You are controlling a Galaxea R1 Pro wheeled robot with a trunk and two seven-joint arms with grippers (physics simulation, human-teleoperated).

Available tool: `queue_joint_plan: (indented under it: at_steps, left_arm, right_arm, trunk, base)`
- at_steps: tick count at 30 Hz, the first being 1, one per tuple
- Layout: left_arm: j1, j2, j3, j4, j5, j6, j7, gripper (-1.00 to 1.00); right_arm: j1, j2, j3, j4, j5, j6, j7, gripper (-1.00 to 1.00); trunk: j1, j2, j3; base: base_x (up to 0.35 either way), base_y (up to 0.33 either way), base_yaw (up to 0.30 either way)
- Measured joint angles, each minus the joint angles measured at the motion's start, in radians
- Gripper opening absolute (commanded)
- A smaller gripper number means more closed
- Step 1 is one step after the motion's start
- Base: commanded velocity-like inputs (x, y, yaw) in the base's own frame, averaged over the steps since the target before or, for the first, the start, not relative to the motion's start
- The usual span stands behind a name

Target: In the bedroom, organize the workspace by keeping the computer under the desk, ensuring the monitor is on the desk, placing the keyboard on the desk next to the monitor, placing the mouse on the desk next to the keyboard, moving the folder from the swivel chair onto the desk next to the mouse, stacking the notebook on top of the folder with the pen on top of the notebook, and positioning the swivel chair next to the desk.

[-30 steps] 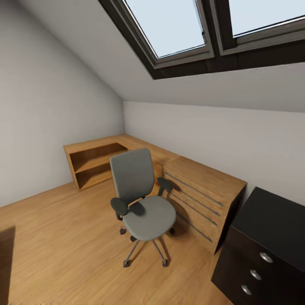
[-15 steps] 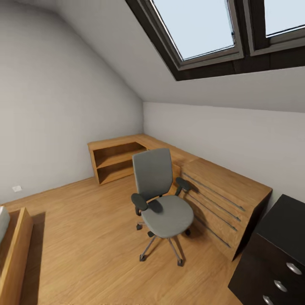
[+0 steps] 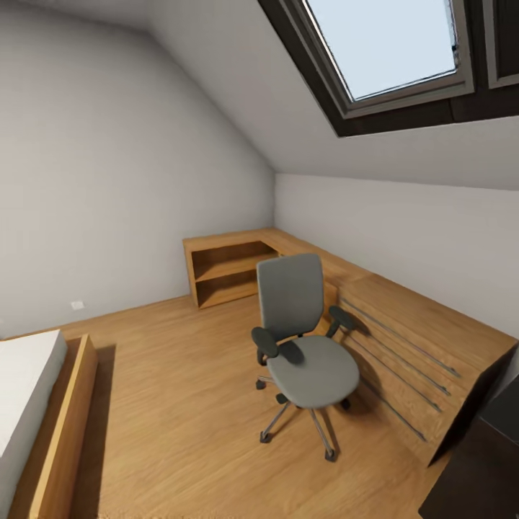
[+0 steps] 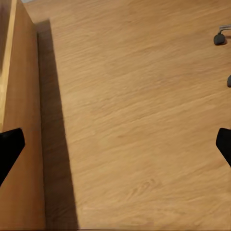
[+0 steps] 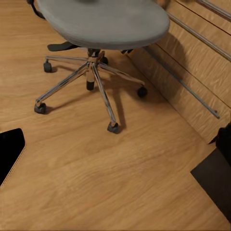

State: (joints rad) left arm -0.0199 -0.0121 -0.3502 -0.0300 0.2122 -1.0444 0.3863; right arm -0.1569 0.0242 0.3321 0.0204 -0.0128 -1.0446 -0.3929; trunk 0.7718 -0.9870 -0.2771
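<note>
Both sets of jaws hang spread and empty: the left gripper (image 4: 115,144) over bare floor (image 4: 134,96) beside the bed frame (image 4: 21,144), the right gripper (image 5: 115,144) just short of the swivel chair (image 3: 303,346). The head has panned left since a second ago, so the chair slid right in view and the bed (image 3: 29,404) appeared. The chair seat looks bare, no folder there, so the search goes on.

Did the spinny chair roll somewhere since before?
No. The swivel chair sits the same way against the low wooden cabinet behind it. The whole head view slid sideways together, bringing a bed into sight, so the camera turned, not the chair.
</note>
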Motion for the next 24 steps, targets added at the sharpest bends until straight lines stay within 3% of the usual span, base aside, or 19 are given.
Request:
queue_joint_plan:
  at_steps: [7,24]
  left_arm:
    - [0.000,0.000,-0.001,0.000,0.000,0.000,0.000,1.00]
    - [0.000,0.000,-0.002,-0.004,0.000,0.021,-0.005,1.00]
  right_arm:
    - [0.000,0.000,0.000,0.000,0.000,0.000,0.000,1.00]
    - [0.000,0.000,0.000,0.000,0.001,0.000,0.000,1.00]
  trunk:
    - [0.000,0.000,0.000]
    - [-0.001,0.000,0.000]
  base:
    - [0.073,0.000,0.276]
    - [0.313,0.000,0.277]
